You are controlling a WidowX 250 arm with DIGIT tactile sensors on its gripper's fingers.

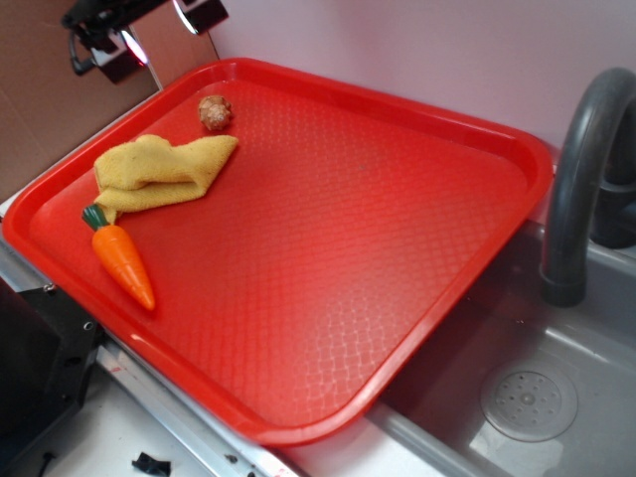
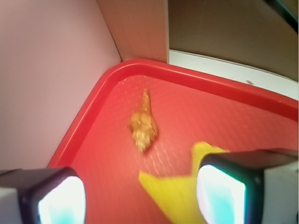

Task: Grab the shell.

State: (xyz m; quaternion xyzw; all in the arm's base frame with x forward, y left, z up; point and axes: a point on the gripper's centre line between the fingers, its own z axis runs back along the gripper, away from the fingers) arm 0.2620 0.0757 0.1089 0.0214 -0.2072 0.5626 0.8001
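Clearly the approach step — the black gripper [image 2: 140, 196] hangs spread above the small speckled tan-brown shell [image 2: 143, 125] on the red plastic tray [image 1: 477, 258] — next it must descend, straddling it.

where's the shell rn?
Exterior view: the shell lies on the red tray near its far-left corner, just beyond the yellow cloth. Wrist view: it lies ahead of the open tool, clear of both fingers.

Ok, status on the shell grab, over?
Claw open, empty, above the tray's far corner. Shell loose on the tray, ungrasped. Yellow cloth close beside it, not covering; carrot well clear.
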